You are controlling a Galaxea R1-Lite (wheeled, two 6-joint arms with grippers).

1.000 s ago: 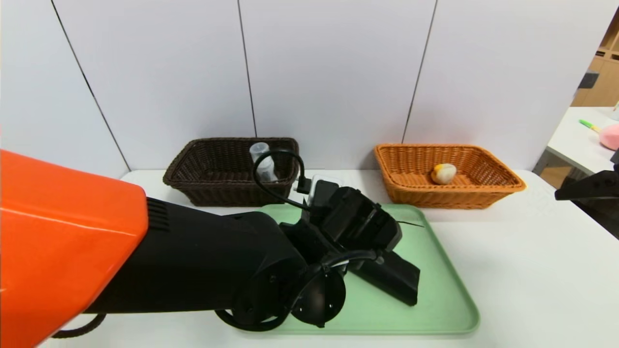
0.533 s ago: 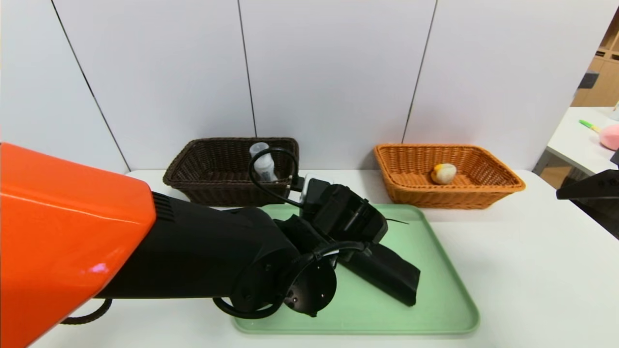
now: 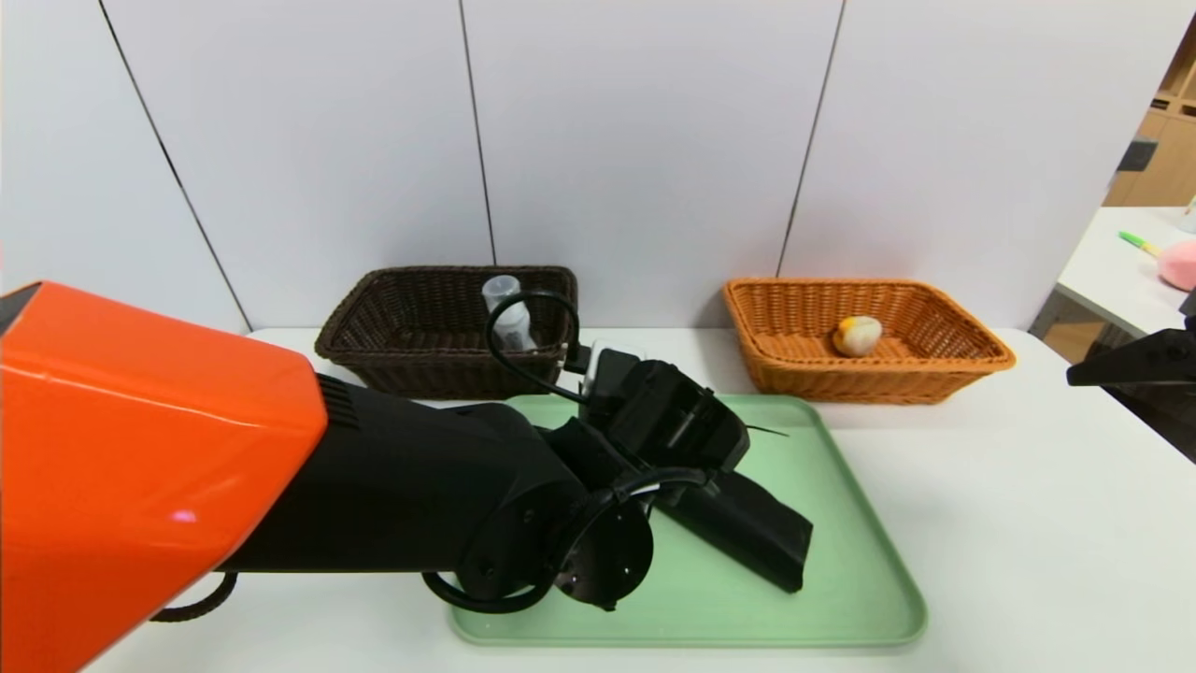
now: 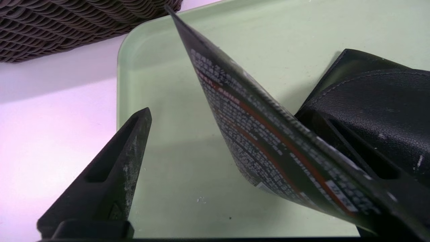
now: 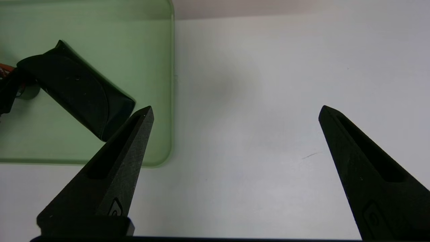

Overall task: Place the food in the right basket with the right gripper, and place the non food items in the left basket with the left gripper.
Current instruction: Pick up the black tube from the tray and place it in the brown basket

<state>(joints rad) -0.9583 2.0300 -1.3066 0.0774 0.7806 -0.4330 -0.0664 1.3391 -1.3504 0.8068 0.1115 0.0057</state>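
Left arm lined up on the tube, right arm parked off to the side

Green tray (image 3: 860, 598) holds the black pouch (image 3: 747, 533) and squeeze tube (image 4: 268, 141); the tube stands tilted between the left gripper (image 4: 235, 141)'s wide-open, empty fingers, touching one. Right gripper (image 5: 235, 141) hangs open over bare table. Head view hides the tube behind the wrist
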